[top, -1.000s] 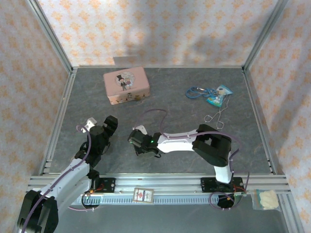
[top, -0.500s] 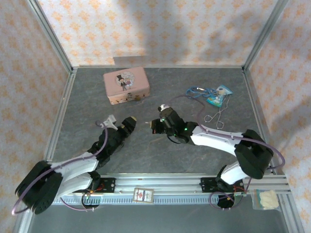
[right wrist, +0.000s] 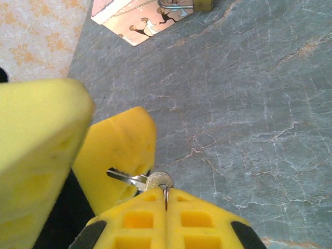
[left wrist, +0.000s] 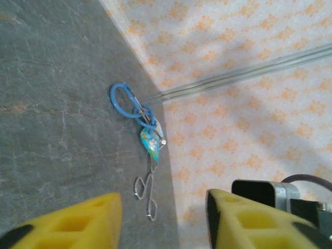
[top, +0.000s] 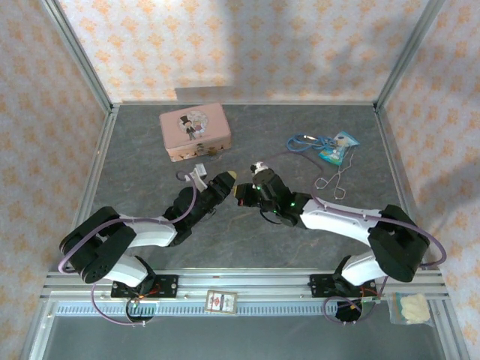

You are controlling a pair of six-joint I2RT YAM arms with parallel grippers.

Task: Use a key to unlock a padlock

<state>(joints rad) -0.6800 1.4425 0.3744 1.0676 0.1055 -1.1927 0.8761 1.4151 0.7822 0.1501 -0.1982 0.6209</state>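
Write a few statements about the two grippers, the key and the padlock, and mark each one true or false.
1. The right gripper is shut on the key. True.
2. The padlock is at the front of the pink tin, apart from the key. True.
3. The left gripper grips the padlock. False: its fingers are apart and hold nothing.
4. The blue cord lies on the pink tin. False: it lies on the table, joined to the teal packet.

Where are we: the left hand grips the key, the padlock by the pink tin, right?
No: the right hand grips the key, per the right wrist view; the padlock is by the pink tin.
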